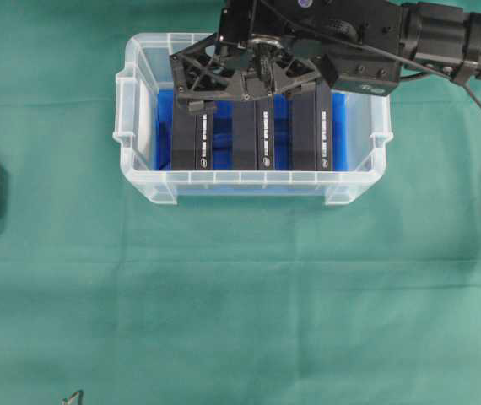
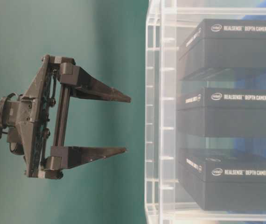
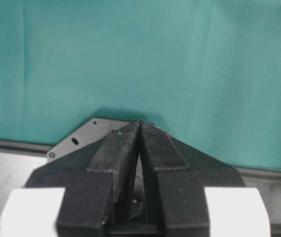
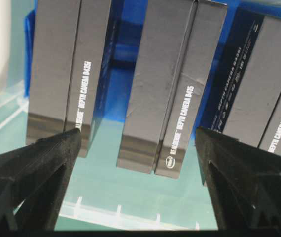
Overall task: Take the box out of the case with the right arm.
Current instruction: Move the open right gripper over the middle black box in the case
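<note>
Boxes, three black ones w/ the middle box [image 1: 253, 135] centred, are standing on edge inside the clear case [image 1: 139, 152] on blue cloth [image 1: 164, 126], right pincer [image 1: 245, 84] hanging spread wide over them, left pincer [image 3: 139, 129] sitting pressed together.

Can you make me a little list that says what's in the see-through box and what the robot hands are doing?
Container: clear plastic case with a blue cloth lining, on a green tablecloth
Inside: three black cardboard boxes standing side by side: left box, middle box, right box
Box labels: white lettering, "RealSense Depth Camera"
Right hand: open, over the case, fingers either side of the middle box, holding nothing
Left hand: shut, empty, away from the case
Boxes taken out: none
</note>
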You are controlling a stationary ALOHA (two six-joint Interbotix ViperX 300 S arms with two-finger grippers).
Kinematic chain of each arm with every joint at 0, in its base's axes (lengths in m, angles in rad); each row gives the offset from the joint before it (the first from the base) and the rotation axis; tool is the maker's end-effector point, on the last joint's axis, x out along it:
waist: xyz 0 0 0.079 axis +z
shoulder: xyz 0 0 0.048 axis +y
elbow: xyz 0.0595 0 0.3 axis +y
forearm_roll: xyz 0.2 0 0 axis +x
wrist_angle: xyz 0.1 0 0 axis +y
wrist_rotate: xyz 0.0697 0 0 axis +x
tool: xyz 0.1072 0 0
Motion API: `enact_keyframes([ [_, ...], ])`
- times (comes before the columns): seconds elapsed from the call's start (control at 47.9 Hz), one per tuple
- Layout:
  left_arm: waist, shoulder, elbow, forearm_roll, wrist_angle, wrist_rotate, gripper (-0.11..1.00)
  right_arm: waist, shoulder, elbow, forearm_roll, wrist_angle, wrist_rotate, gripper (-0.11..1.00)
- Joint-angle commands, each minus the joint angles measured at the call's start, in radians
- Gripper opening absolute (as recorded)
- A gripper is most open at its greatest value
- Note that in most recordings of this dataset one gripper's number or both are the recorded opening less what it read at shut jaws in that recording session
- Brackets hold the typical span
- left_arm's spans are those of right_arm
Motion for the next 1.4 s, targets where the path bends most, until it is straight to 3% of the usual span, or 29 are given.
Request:
enact_keyframes([
  [0.0, 0.003, 0.003, -0.025, 0.003, -0.003, 0.0, 0.0, -0.003, -0.02, -0.026, 0.0, 0.0, 0.002, 0.94],
  [1.379, 0.003, 0.003, -0.025, 0.003, -0.003, 0.002, 0.0, -0.005, -0.017, -0.017, -0.002, 0.002, 0.023, 0.94],
])
